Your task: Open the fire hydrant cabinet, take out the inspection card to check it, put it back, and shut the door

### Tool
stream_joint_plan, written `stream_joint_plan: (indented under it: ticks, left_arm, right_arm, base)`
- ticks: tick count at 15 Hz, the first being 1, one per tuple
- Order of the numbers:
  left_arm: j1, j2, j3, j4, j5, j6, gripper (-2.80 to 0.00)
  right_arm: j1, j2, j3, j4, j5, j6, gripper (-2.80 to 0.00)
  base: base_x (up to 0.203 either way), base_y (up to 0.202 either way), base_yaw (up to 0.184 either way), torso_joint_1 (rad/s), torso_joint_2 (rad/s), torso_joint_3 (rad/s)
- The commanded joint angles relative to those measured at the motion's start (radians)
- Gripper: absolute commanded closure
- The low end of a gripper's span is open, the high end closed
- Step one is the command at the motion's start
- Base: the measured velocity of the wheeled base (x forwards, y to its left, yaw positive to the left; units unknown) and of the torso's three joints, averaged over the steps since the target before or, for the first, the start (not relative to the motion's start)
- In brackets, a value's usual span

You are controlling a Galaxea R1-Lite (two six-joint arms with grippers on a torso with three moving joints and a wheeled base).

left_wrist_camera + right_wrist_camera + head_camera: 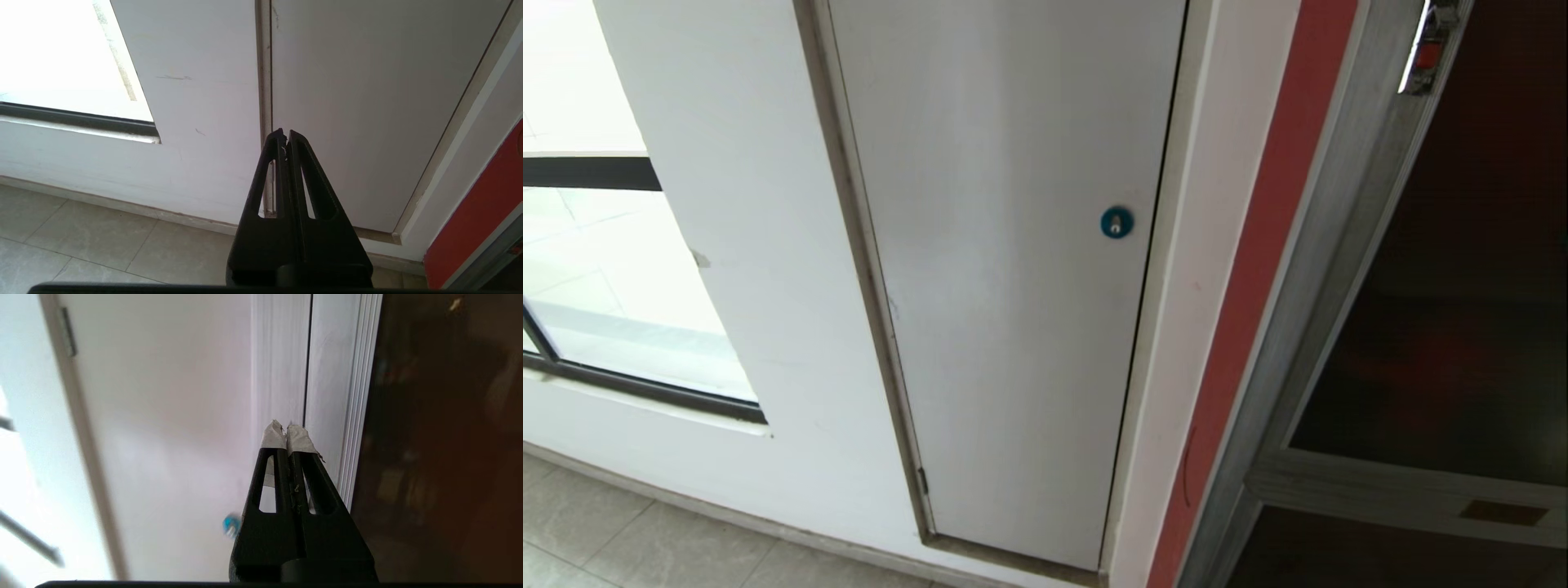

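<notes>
White wall, tiled floor, silver-framed cabinet.

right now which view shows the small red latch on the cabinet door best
The head view: the red latch sits at the top right on the door edge. The right wrist view shows the door's dark glass but not the latch; the left wrist view shows neither.

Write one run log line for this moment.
door: closed | latch: untouched | right gripper: shut, empty | left gripper: shut, empty
</notes>
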Motion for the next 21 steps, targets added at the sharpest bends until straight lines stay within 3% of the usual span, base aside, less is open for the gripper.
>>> stream_joint_plan:
  ticks: [1, 5, 9, 11, 13, 21]
  left_arm:
    - [0.000, 0.001, 0.008, -0.001, 0.000, 0.000, 0.00]
    - [0.000, 0.001, 0.008, -0.001, 0.000, 0.000, 0.00]
    - [0.000, 0.001, 0.008, 0.001, 0.000, 0.000, 0.00]
    - [0.000, 0.001, 0.008, 0.000, 0.000, 0.000, 0.00]
    - [0.000, 0.001, 0.006, -0.001, 0.000, 0.000, 0.00]
    - [0.000, 0.001, 0.008, -0.001, 0.000, 0.000, 0.00]
  right_arm:
    - [-0.001, -0.059, 0.025, 0.021, 0.022, 0.041, 0.00]
    - [-0.054, -0.043, -0.002, 0.148, 0.055, 0.051, 0.00]
    - [-0.175, 0.018, -0.167, 0.382, 0.260, 0.127, 0.00]
    - [-0.226, 0.039, -0.167, 0.419, 0.377, 0.144, 0.00]
    - [-0.248, 0.048, -0.166, 0.424, 0.441, 0.146, 0.00]
    - [-0.237, 0.057, -0.159, 0.417, 0.465, 0.144, 0.00]
  base:
    - [0.000, 0.000, 0.000, 0.000, 0.00, 0.000]
    - [0.000, 0.000, 0.000, 0.000, 0.00, 0.000]
    - [0.000, 0.000, 0.000, 0.000, 0.00, 0.000]
    - [0.000, 0.000, 0.000, 0.000, 0.00, 0.000]
    - [0.000, 0.000, 0.000, 0.000, 0.00, 0.000]
    - [0.000, 0.000, 0.000, 0.000, 0.00, 0.000]
